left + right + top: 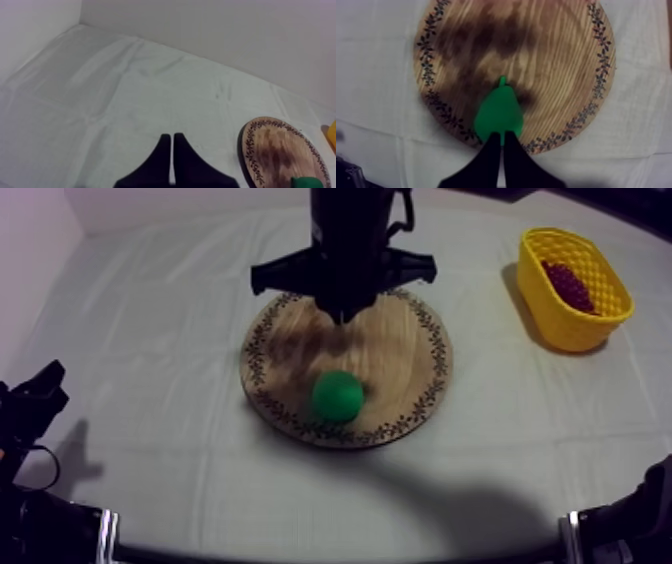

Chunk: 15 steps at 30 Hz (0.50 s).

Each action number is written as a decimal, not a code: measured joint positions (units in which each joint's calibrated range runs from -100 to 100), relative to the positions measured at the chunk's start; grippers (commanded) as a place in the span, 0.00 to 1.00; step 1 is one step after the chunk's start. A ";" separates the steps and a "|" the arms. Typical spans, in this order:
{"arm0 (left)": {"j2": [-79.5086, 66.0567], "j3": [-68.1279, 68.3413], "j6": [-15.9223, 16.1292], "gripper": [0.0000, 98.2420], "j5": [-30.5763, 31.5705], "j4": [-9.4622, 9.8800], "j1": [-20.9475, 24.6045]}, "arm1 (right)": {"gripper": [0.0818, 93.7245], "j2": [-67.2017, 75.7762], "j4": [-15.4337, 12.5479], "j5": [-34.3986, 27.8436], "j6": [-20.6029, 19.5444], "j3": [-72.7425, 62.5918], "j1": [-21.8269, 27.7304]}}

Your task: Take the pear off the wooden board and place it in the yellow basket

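**Right gripper closed above the board, pear not yet taken**

Our right gripper has its two black fingers pressed together into a narrow wedge, with nothing between them. It hangs above the round wooden board with a patterned rim. In its wrist view the fingertips point at the broad end of the green toy pear.

In the top view we see that gripper over the far part of the board. The pear lies on the near part, just inside the rim's pattern and apart from the fingers. The pear's stem end points toward the middle of the board. The right arm reaches in from the far side of the table.

Our left gripper is also closed to a narrow wedge and holds nothing. It sits low at the left side of the table, over the grey-white cloth and well apart from the board.

The yellow lattice-walled basket stands at the far right of the table, well apart from the board. Inside it lies a bunch of dark red toy grapes.
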State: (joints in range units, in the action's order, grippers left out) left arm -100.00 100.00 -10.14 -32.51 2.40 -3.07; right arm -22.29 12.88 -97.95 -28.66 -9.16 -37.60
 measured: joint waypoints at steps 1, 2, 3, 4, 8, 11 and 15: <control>0.00 0.00 0.00 0.00 0.00 0.00 0.00 | 0.00 -0.66 -0.23 0.00 0.00 0.27 0.16; 0.00 0.00 0.00 0.00 0.00 0.00 0.00 | 0.00 -1.20 -0.42 -0.09 -0.03 0.66 0.25; 0.00 0.00 0.00 0.00 0.00 0.00 0.00 | 0.00 -1.65 -0.77 -0.07 -0.03 1.14 0.34; 0.00 0.00 0.00 0.00 0.00 0.00 0.00 | 0.00 -1.90 -1.52 -0.07 0.00 1.69 0.42; 0.00 0.00 0.00 0.00 0.00 0.00 0.00 | 0.00 -2.15 -3.24 -0.31 0.03 3.62 0.54; 0.00 0.00 0.00 0.00 0.00 0.00 0.00 | 0.00 -1.88 -3.76 -0.32 -0.12 3.93 0.32; 0.00 0.00 0.00 0.00 0.00 0.00 0.00 | 0.14 -1.50 -4.90 -0.24 0.05 2.95 0.12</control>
State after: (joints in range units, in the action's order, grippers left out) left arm -100.00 100.00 -10.14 -32.51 2.40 -3.07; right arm -23.79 7.98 -98.18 -28.61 -6.21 -37.49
